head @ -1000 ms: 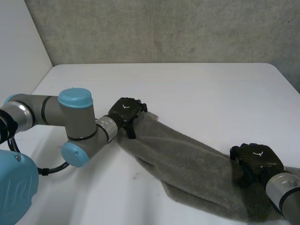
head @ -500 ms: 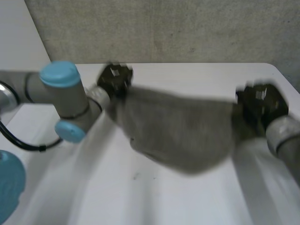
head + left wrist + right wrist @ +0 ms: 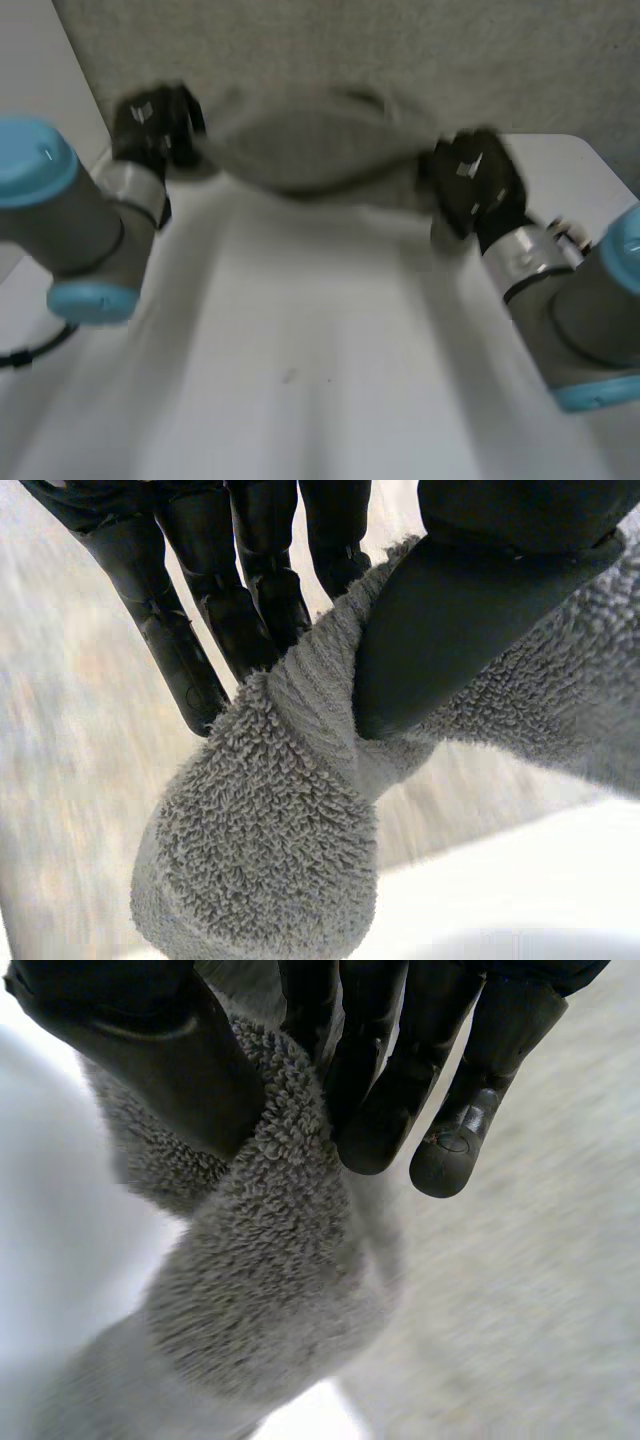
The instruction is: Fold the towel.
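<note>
The towel [image 3: 310, 150] is held up between the two hands over the far part of the bench [image 3: 320, 360]. One end is at the left robot hand [image 3: 150, 120] and the other at the right robot hand [image 3: 475, 185]. Between them the cloth sags in a shallow curve.

The left robot hand is closed on the towel. In the left wrist view its thumb [image 3: 450, 630] presses a gathered end of the cloth [image 3: 270, 850] against the fingers [image 3: 250, 600]. A rounded wad of towel bulges out past the pinch, beyond the fingertips.

The right robot hand grips its end as well. In the right wrist view the thumb [image 3: 150, 1060] and the nearest fingers [image 3: 370, 1090] squeeze a thick fold of the towel [image 3: 260, 1280] between them. An outer finger lies just beside the cloth, apart from it. The rest of the towel falls away below the palm.

Behind the towel stands a rough grey wall [image 3: 350, 50]. The left arm [image 3: 60, 220] reaches in from one side of the bench and the right arm [image 3: 590, 320] from the other. Each is grey with a light-blue cap. The white bench top lies between them under the hanging cloth.

The towel is grey terry with a looped pile. It is bunched thick at both held ends and spread wider in the middle.
</note>
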`<state>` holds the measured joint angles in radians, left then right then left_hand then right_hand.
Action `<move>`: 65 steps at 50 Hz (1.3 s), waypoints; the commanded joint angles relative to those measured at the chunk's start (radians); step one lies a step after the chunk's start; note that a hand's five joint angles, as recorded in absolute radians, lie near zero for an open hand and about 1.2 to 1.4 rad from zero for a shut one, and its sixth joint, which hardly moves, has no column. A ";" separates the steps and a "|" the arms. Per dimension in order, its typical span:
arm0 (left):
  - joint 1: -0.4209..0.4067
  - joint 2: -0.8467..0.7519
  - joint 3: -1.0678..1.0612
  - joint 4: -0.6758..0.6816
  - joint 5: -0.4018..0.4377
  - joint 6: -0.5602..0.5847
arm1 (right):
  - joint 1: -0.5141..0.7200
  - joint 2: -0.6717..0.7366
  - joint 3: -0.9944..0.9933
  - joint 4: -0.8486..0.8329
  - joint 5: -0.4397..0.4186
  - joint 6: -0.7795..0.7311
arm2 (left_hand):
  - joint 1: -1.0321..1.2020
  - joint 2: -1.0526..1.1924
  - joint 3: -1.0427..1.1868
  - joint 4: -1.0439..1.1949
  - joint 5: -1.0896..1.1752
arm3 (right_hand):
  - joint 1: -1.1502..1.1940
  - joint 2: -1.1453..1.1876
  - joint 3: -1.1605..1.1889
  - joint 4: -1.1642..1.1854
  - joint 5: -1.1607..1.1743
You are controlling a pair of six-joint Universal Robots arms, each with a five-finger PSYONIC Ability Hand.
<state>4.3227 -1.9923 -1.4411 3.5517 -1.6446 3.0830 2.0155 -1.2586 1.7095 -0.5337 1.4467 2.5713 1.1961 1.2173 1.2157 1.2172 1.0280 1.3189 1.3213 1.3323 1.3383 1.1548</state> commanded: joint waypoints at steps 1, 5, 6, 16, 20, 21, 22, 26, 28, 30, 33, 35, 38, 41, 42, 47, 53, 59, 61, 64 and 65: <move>0.000 -0.013 -0.273 -0.011 0.019 0.121 | 0.009 0.191 0.024 0.044 0.000 -0.037 | 0.200 0.179 0.181 0.179 0.194 | 0.077 0.075 0.064 0.058 0.067; 0.002 0.001 -0.371 -0.016 0.019 0.197 | 0.009 0.205 0.033 0.098 0.000 -0.060 | 0.200 0.179 0.181 0.179 0.194 | 0.077 0.075 0.064 0.058 0.067; 0.003 0.012 -0.409 -0.022 0.019 0.230 | 0.008 0.199 0.035 0.125 0.000 -0.066 | 0.200 0.179 0.181 0.179 0.194 | 0.077 0.075 0.064 0.058 0.067; 0.009 0.141 -0.587 -0.068 0.020 0.306 | 0.002 0.098 0.087 0.254 -0.008 -0.057 | 0.200 0.179 0.181 0.179 0.194 | 0.077 0.075 0.064 0.058 0.067; 0.009 0.205 -0.633 -0.070 0.020 0.306 | 0.002 0.041 0.116 0.300 -0.009 -0.057 | 0.200 0.179 0.181 0.179 0.194 | 0.077 0.075 0.064 0.058 0.067; 0.009 0.223 -0.644 -0.070 0.020 0.306 | 0.002 0.041 0.116 0.301 -0.009 -0.057 | 0.169 0.147 0.149 0.147 0.162 | 0.077 0.075 0.064 0.058 0.067; 0.009 0.224 -0.644 -0.070 0.020 0.306 | 0.002 0.022 0.124 0.319 -0.012 -0.054 | 0.168 0.147 0.149 0.147 0.162 | -0.055 -0.058 -0.069 -0.075 -0.066; 0.009 0.276 -0.653 -0.071 0.019 0.312 | 0.005 -0.010 0.133 0.333 -0.014 -0.051 | -1.022 -1.043 -1.041 -1.043 -1.028 | -0.688 -0.690 -0.701 -0.707 -0.698; 0.009 0.294 -0.647 -0.076 0.020 0.316 | 0.000 -0.042 0.131 0.325 -0.012 -0.030 | -0.983 -1.004 -1.003 -1.004 -0.990 | -1.001 -1.003 -1.014 -1.020 -1.011; 0.011 0.316 -0.639 -0.080 0.020 0.318 | -0.004 -0.070 0.128 0.324 -0.011 0.004 | -0.980 -1.001 -0.999 -1.001 -0.986 | -1.060 -1.062 -1.074 -1.079 -1.071; 0.020 0.356 -0.607 -0.082 0.023 0.318 | -0.043 -0.129 0.113 0.324 -0.009 0.105 | -0.977 -0.998 -0.996 -0.998 -0.983 | -1.075 -1.078 -1.089 -1.095 -1.086; 0.032 0.375 -0.563 -0.085 0.023 0.316 | -0.074 -0.148 0.104 0.325 -0.012 0.162 | -0.968 -0.989 -0.988 -0.989 -0.974 | -1.072 -1.075 -1.086 -1.092 -1.083; 0.041 0.379 -0.509 -0.097 0.025 0.316 | -0.113 -0.159 0.068 0.339 -0.012 0.270 | -0.948 -0.969 -0.967 -0.969 -0.954 | -1.064 -1.066 -1.077 -1.083 -1.074; 0.043 0.379 -0.476 -0.108 0.029 0.316 | -0.133 -0.159 0.036 0.365 -0.014 0.332 | -0.909 -0.930 -0.929 -0.930 -0.916 | -1.049 -1.051 -1.062 -1.068 -1.059; 0.043 0.368 -0.443 -0.125 0.045 0.316 | -0.145 -0.159 0.019 0.388 -0.017 0.346 | -0.869 -0.890 -0.888 -0.890 -0.875 | -1.043 -1.046 -1.057 -1.063 -1.054; 0.054 0.286 -0.334 -0.200 0.129 0.315 | -0.188 -0.139 -0.031 0.455 -0.034 0.349 | -0.689 -0.710 -0.709 -0.710 -0.695 | -1.037 -1.040 -1.051 -1.057 -1.048; 0.054 0.077 -0.132 -0.396 0.187 0.318 | -0.199 -0.039 -0.073 0.486 -0.054 0.348 | -0.677 -0.698 -0.697 -0.698 -0.684 | -1.023 -1.025 -1.036 -1.042 -1.033; 0.057 -0.115 0.055 -0.537 0.187 0.321 | -0.205 0.002 -0.073 0.485 -0.063 0.348 | -0.677 -0.698 -0.697 -0.698 -0.684 | -1.023 -1.025 -1.036 -1.042 -1.033; 0.057 -0.149 0.091 -0.557 0.187 0.321 | -0.212 0.022 -0.073 0.485 -0.065 0.346 | -0.677 -0.698 -0.697 -0.698 -0.684 | -1.023 -1.025 -1.036 -1.042 -1.033; 0.060 -0.203 0.138 -0.574 0.189 0.322 | -0.215 0.034 -0.068 0.480 -0.065 0.345 | -0.677 -0.698 -0.697 -0.698 -0.684 | -1.023 -1.025 -1.036 -1.042 -1.033; 0.060 -0.223 0.152 -0.577 0.187 0.322 | -0.215 0.034 -0.068 0.480 -0.065 0.345 | -0.677 -0.698 -0.697 -0.698 -0.684 | -1.023 -1.025 -1.036 -1.042 -1.033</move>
<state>4.3800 -2.1058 -1.3853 3.0165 -1.4524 3.4033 1.8063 -1.2478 1.6344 -0.0462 1.3832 2.9180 0.4500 0.4509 0.4512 0.4510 0.2777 0.3238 0.3337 0.3150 0.3146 0.1011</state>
